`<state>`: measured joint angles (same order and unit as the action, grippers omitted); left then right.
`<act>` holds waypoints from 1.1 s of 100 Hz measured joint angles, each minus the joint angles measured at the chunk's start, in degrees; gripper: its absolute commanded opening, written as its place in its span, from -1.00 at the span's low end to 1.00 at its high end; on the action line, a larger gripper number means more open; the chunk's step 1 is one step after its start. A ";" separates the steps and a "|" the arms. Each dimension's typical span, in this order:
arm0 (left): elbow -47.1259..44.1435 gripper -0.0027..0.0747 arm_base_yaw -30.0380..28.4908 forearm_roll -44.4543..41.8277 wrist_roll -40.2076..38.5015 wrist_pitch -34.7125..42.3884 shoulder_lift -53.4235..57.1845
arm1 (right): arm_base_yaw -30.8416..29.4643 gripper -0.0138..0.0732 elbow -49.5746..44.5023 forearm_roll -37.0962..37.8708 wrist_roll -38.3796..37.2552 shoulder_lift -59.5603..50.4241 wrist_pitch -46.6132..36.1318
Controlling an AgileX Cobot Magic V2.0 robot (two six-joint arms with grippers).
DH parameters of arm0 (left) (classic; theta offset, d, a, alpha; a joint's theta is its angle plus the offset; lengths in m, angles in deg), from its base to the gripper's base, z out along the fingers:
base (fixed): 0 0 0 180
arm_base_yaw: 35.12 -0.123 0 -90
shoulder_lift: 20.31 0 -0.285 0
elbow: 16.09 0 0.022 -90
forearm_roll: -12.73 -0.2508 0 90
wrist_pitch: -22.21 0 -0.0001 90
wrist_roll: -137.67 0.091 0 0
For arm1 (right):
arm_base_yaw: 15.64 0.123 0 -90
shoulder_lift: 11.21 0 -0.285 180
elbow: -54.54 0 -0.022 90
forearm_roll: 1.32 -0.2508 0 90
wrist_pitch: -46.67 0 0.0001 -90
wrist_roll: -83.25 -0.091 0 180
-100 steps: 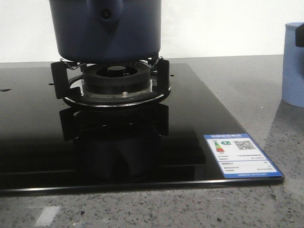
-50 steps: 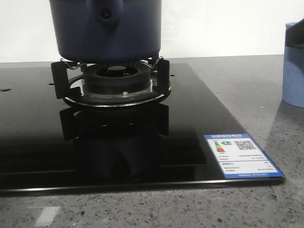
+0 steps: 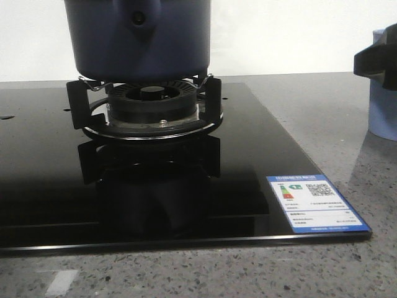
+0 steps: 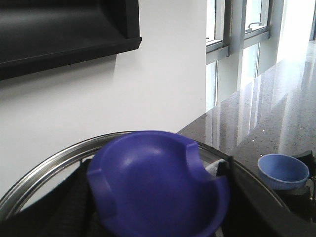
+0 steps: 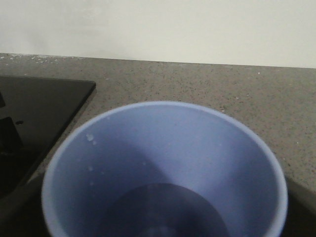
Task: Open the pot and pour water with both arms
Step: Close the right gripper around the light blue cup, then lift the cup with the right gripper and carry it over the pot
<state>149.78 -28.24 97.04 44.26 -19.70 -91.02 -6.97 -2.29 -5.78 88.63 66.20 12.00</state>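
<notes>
- Centrally, the pot (image 3: 138, 38) sits on the burner (image 3: 149, 102) of the black hob (image 3: 248, 161), which lies on the grey desk (image 3: 322, 118).
- At the front view's right edge, a dark part of the right claw (image 3: 376, 59) is against the pale cup (image 3: 383, 105); whether it is clenched cannot be told.
- From the right wrist, the cup (image 5: 165, 170) stands beside the hob, water inside.
- From the left wrist, a blue knob (image 4: 155, 182) on a metal-rimmed lid (image 4: 39, 170) fills the view; the left claw's state cannot be told.

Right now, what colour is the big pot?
Dark navy blue pot, clearest in the front view.
</notes>
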 measured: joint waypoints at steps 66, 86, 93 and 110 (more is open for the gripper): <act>0.00 -0.17 0.00 0.00 0.00 0.41 0.62 | 0.00 -0.14 0.10 0.28 0.00 -4.60 4.26; 0.00 -0.17 0.00 0.00 0.00 1.98 2.63 | 0.11 -0.14 7.87 6.40 0.00 -12.08 14.86; 0.00 -0.17 0.00 0.23 0.00 3.41 3.49 | 0.86 -0.14 12.91 8.02 0.00 -12.82 20.21; 0.00 -0.17 0.00 0.46 0.00 5.89 5.24 | 4.77 -0.13 25.67 10.24 0.00 -12.02 30.53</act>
<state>149.78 -28.24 97.50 44.26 -13.81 -85.79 -2.20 23.38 4.46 88.63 54.18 42.53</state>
